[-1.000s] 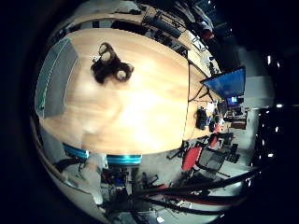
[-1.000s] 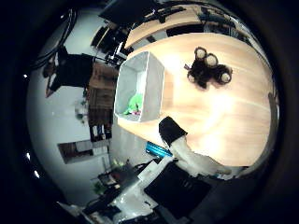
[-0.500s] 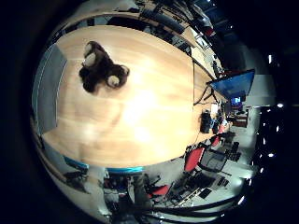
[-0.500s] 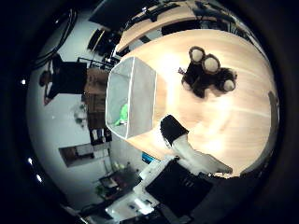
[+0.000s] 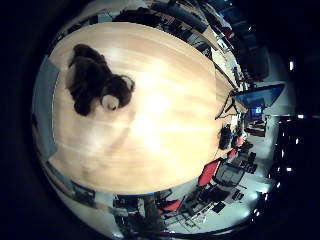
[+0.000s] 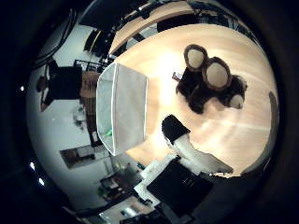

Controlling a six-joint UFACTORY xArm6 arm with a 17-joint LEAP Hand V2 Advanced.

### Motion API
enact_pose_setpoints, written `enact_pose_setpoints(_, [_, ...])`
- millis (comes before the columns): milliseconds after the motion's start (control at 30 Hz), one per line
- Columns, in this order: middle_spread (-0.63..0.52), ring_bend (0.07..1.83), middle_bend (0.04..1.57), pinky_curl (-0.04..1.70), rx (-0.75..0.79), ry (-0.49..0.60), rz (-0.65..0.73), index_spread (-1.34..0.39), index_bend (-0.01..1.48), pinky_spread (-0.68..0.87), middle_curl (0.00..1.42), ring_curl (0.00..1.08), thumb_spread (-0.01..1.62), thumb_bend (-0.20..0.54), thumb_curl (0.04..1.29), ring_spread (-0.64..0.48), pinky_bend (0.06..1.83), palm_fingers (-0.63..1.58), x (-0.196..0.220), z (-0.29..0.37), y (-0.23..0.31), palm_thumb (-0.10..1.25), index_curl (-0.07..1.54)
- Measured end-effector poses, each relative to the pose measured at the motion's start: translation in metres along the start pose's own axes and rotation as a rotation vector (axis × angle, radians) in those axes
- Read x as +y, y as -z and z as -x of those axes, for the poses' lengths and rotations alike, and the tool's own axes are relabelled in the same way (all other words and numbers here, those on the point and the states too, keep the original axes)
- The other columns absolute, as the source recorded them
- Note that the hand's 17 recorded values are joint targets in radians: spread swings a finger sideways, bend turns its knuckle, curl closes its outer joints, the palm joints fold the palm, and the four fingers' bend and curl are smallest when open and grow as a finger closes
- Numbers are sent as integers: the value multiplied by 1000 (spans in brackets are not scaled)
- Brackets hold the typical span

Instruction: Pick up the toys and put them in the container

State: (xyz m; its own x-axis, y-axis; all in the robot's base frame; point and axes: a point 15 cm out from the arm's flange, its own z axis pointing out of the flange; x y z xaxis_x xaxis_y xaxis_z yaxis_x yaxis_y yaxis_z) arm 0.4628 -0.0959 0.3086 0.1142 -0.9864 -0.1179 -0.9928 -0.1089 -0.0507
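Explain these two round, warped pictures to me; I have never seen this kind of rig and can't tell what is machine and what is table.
Both pictures come from very wide-angle cameras set in the palm of a robot hand on an arm, one beside the thumb, one beside the little finger, looking out at whatever the palm faces. The white and black part reaching in on the thumb-side view is the hand itself; it is holding nothing. Below it is a wooden table. A dark brown plush toy with pale round patches lies on the wood. Beside it, apart from it, stands a pale grey container with something green showing inside. Everything round the edge is the surrounding room.
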Motion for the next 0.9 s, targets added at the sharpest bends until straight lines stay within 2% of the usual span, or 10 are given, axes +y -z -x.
enact_pose_setpoints(500, [-101, 406, 197, 233, -28, -27, 70, -435, 161, 374, 350, 231, 915, -31, 309, -30, 440, 230, -31, -30, -55, 447, 290])
enact_pose_setpoints(900, [-89, 411, 196, 250, -60, -12, 153, -428, 157, 389, 347, 239, 915, -30, 308, -15, 453, 215, -46, -25, -110, 452, 283])
